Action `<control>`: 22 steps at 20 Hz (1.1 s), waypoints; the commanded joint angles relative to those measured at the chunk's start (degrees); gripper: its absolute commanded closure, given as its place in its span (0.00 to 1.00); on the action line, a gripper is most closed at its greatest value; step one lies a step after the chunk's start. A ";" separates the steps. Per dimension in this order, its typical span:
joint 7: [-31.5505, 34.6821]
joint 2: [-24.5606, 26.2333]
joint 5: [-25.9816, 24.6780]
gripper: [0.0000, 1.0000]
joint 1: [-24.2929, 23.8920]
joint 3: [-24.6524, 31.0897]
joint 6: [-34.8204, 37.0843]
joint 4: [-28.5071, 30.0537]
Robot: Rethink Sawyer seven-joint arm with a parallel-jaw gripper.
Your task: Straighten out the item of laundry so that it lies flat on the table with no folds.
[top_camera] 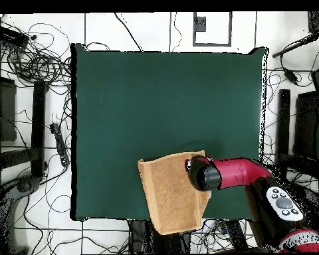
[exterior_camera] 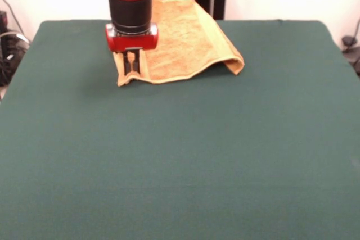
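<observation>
Hanging over the table's (exterior_camera: 180,155) robot-side edge, the towel (exterior_camera: 180,43) needs dragging inward. The gripper (exterior_camera: 131,66) pinches its corner, jaws narrowly closed on cloth, presumably for that pull.

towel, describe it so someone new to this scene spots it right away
Find the big dark green table. At its robot-side edge, under the red arm's gripper, lies the towel: orange-yellow terry, one edge curled up, partly overhanging the table, the only cloth item there.

The orange-yellow towel (top_camera: 170,192) lies at the bottom edge of the green table (top_camera: 162,99), hanging partly over it. The red arm (top_camera: 236,172) reaches in from the right, its end over the towel's right edge.
</observation>
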 commanded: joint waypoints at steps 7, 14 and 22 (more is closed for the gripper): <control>-7.73 6.21 7.75 1.00 -1.19 6.65 18.25 -19.80; -9.15 7.52 8.76 1.00 -1.03 8.16 23.81 -24.80; -11.95 8.66 8.36 1.00 -0.89 10.09 28.35 -29.23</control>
